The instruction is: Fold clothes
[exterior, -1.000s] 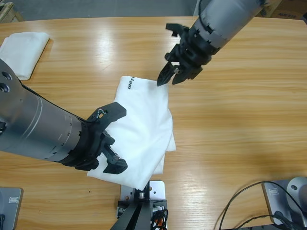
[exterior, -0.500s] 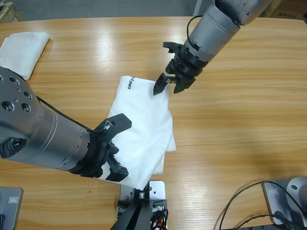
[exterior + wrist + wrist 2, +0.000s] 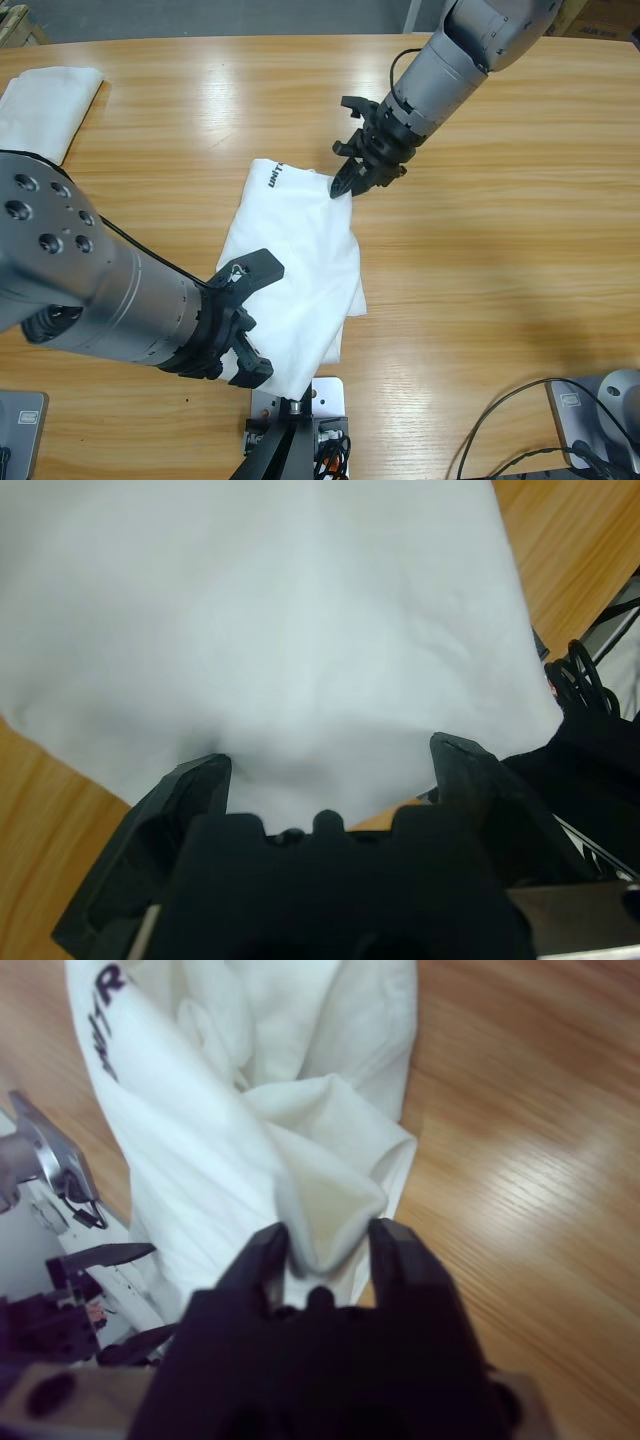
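A white garment [image 3: 300,260], partly folded and with black lettering [image 3: 272,176] near its far left corner, lies mid-table. My right gripper [image 3: 345,186] reaches in from the upper right and is shut on the garment's far right corner. In the right wrist view a bunched fold of the garment [image 3: 320,1190] is pinched at that gripper [image 3: 328,1245]. My left gripper [image 3: 262,318] comes from the lower left and stands open, its jaws wide apart astride the near left edge. In the left wrist view the garment [image 3: 300,630] fills the space ahead of that gripper [image 3: 330,765].
A second folded white cloth [image 3: 45,100] lies at the table's far left corner. Black cables [image 3: 520,440] curl at the near right. Bare wooden table [image 3: 500,250] stretches to the right of the garment.
The right gripper dropped onto the garment's far right corner and shut on it. The left gripper slid a little right and nearer along the near edge, staying open.
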Tool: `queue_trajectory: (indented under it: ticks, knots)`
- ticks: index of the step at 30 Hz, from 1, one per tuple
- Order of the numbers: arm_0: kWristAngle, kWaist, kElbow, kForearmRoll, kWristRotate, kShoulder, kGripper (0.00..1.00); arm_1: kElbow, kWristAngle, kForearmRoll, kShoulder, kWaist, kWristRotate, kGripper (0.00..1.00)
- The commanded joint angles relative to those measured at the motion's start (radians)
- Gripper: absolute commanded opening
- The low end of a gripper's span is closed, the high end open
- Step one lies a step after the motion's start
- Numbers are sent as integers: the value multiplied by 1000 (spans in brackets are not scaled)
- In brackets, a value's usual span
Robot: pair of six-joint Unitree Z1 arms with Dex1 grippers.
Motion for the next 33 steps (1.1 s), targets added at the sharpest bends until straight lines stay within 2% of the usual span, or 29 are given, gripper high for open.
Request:
queue_trajectory:
  ticks: [1, 10, 21, 24, 26, 27, 28, 31, 33]
  knots:
    - [-52, -21, 26, -29, 8, 101, 563, 19, 44, -7, 68, -18, -163, 0]
    - [-65, -40, 22, -33, -3, 153, 591, -66, 63, 2, 147, -46, -315, 0]
    - [-58, -40, -24, -46, -99, 209, 591, -116, 38, 6, 228, -106, -389, 0]
    - [-58, -40, -63, -47, -139, 243, 595, -148, 6, 18, 235, -120, -394, 0]
    - [-60, -40, -84, -47, -145, 252, 595, -167, -53, 51, 229, -119, -393, 0]
    - [-60, -40, -91, -47, -148, 249, 595, -170, -74, 69, 226, -114, -388, 416]
    - [-59, -40, -95, -47, -152, 241, 595, -177, -101, 96, 221, -103, -387, 977]
    - [-30, -40, -91, -45, -159, 177, 597, -172, -221, 127, 150, -82, -405, 1000]
    - [1, -35, -81, -44, -172, 74, 595, -179, -255, 137, 53, -81, -411, 1000]
